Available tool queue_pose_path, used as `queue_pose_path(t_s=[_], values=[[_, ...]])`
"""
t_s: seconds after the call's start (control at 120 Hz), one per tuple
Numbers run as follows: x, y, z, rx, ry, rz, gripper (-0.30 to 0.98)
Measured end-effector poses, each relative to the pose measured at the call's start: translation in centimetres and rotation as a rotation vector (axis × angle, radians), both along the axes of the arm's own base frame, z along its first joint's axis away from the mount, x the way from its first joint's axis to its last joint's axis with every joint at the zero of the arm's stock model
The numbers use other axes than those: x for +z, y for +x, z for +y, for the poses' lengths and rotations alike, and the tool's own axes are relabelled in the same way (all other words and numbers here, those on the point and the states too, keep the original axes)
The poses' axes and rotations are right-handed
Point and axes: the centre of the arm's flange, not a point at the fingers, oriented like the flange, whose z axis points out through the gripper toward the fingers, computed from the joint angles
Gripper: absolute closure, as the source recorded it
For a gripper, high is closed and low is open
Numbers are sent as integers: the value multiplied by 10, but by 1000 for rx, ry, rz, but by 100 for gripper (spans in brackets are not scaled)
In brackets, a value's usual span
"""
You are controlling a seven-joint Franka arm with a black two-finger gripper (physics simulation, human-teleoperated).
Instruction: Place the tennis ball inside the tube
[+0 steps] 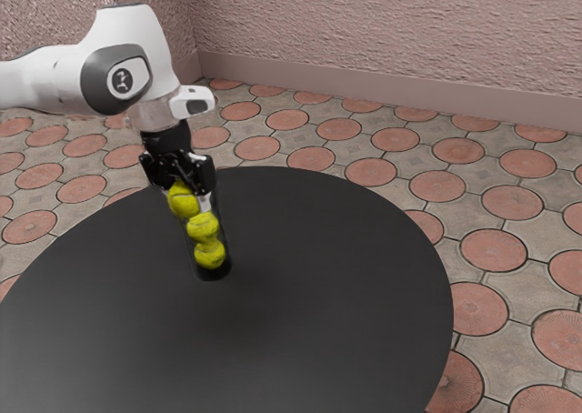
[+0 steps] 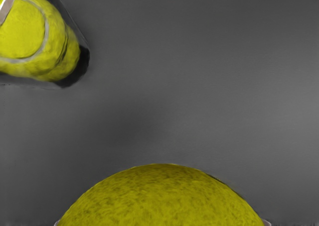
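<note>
My claw (image 1: 189, 195) is gripping the tennis ball (image 1: 182, 204) — a fingertip on either side of it in the wrist view — held up over the counter (image 1: 327, 295), near the upper part of the clear tube (image 1: 214, 272) and outside it. Tube stands on its dark base — stacked yellow balls (image 1: 203, 226) inside.

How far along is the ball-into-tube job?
Done: two balls sit stacked in the clear tube. In hand: a third ball, clamped in the gripper, off to one side of the tube in the wrist view. Left: probably line it up with the tube's mouth, lower and release.
</note>
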Motion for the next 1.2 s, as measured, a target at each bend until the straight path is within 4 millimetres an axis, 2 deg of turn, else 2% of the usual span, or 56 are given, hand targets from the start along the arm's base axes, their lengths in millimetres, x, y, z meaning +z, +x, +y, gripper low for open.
queue_pose_path(t_s=[0.083,0.217,0.45,0.6,0.825,1.2], values=[[16,3,4,-11,28,4,30],[36,15,32,23,65,3,30],[50,49,69,83,113,-2,28],[43,75,54,58,135,1,28],[28,87,73,89,148,17,28],[14,103,71,92,150,19,28]])
